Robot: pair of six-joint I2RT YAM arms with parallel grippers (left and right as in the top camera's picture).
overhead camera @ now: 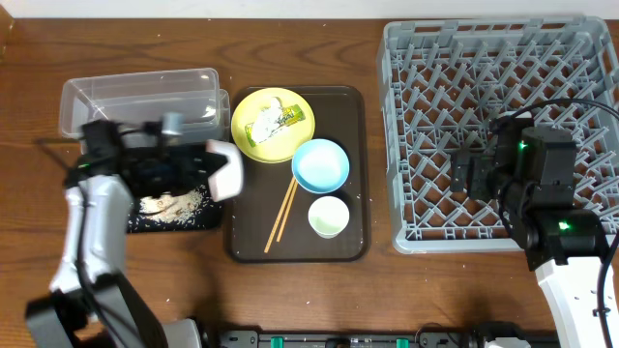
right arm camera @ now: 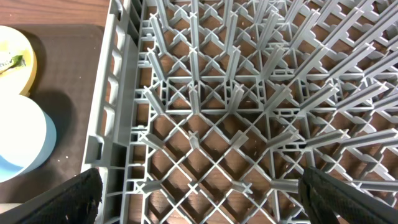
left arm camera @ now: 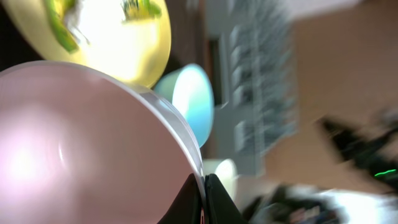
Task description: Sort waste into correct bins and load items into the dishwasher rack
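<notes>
The left jaws are pinched shut on the rim of the white bowl (overhead camera: 228,172), holding it tipped on edge at the right edge of the black tray (overhead camera: 203,218). The right jaws gape wide and empty above the rack (overhead camera: 406,145), near its left wall.

This looks like the move to the brown tray. The grip is only on a thin rim, so the bowl should be kept steady on the way. It should then be set down on the brown tray, beside the chopsticks.

- **Black tray:** holds the rice (overhead camera: 172,203).
- **Tub** (overhead camera: 135,92)**:** looks empty.
- **Plate:** carries the wrapper (overhead camera: 274,122).
- **Blue bowl and cup** (overhead camera: 329,216)**:** both seem empty.
- **Brown tray** (overhead camera: 350,106)**:** the plate, blue bowl and cup stand on it, and the chopsticks (overhead camera: 283,211) lie on it.
- **Rack:** holds nothing.
</notes>
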